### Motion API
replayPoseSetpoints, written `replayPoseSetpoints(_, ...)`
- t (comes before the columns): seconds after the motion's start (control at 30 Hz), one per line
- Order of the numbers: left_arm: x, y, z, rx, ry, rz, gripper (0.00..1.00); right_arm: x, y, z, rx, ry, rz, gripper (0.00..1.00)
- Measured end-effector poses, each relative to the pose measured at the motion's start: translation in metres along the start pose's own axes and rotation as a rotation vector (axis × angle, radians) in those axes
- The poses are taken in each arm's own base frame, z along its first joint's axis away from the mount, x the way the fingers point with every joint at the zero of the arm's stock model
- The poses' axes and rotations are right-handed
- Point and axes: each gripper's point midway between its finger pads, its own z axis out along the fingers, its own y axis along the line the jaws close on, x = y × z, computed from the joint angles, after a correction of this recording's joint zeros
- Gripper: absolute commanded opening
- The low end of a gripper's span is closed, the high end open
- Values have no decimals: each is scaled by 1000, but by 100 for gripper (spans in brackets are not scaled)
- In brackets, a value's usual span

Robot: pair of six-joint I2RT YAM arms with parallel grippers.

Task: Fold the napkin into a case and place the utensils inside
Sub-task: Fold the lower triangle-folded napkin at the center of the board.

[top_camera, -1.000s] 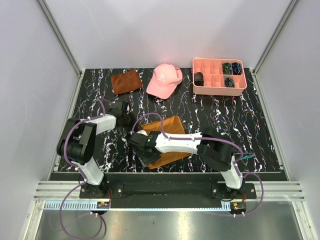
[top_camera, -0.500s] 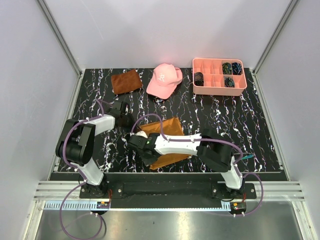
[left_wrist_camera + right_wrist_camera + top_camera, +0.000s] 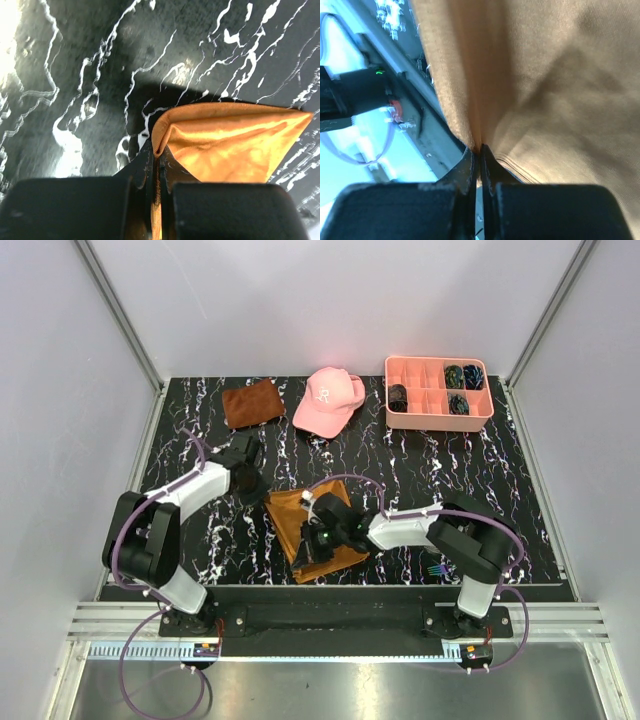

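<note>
The worktop [image 3: 480, 480] is black with white marble veins. Near its front edge lies a plain orange-brown napkin [image 3: 288, 518]. Along the far edge are a darker rust-brown cloth [image 3: 251, 402] toward the left, a pink cap [image 3: 328, 400] midway and a pink tray [image 3: 436, 418] at the right corner. The utensils [image 3: 436, 568] by the front edge shimmer purple-green.

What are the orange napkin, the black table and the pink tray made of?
The napkin looks like soft cloth with a slight sheen: it folds, wrinkles and shows fine threads up close. The table looks like black marble or a printed copy, glossy with white veins; I cannot tell which. The tray looks like smooth matte plastic, probably, with thin even pink walls.
</note>
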Motion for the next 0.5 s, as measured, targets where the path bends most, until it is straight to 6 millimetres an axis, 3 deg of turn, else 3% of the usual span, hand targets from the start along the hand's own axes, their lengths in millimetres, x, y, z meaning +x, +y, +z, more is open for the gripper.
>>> replayPoseSetpoints(0.3, 3, -5, -9, -211, -74, 22, 0, 2, 7, -12, -245, -25, 103, 0)
replayPoseSetpoints(0.5, 5, -7, -8, -345, -120, 23, 0, 3, 2, -18, -282, -39, 138, 0)
